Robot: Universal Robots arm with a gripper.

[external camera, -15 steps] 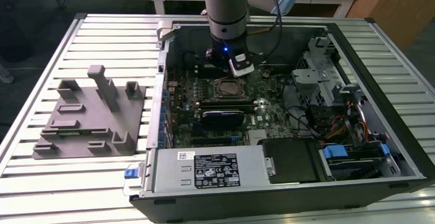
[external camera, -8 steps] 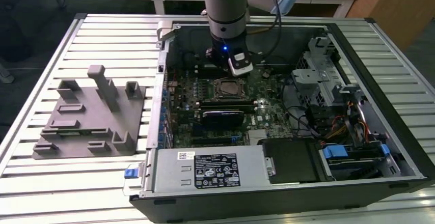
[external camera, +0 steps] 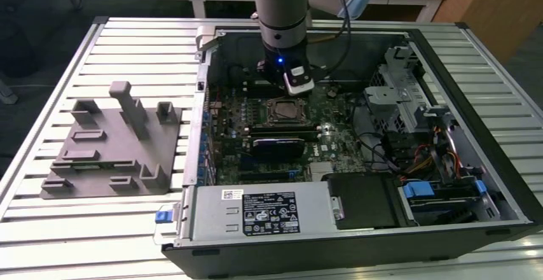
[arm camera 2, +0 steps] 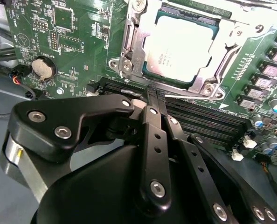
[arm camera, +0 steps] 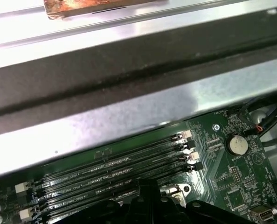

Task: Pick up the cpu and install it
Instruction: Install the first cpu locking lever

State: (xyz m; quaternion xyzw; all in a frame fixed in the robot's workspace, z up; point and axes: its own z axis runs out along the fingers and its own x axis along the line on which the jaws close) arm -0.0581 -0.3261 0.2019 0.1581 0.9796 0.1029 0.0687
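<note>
A: Where's the cpu (arm camera 2: pixel 178 49)?

B: Seated in the motherboard socket (arm camera 2: pixel 129 56), silver top up, frame around it, inside the open computer case (external camera: pixel 475 133) on the slatted bench (external camera: pixel 76 229).

A: And the hand (arm camera 2: pixel 155 93)?

B: Fingers pressed together, clenched on nothing, hovering over the memory slots (arm camera: pixel 110 175) just beside the socket. The grey fixture (external camera: pixel 110 143) sits well apart, toward the bench's edge on the exterior view's left.

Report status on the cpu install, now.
Gripper shut, holding nothing, poised above the motherboard. Cpu seated in its socket frame. Memory slots beside the fingertips; nothing blocking.
</note>
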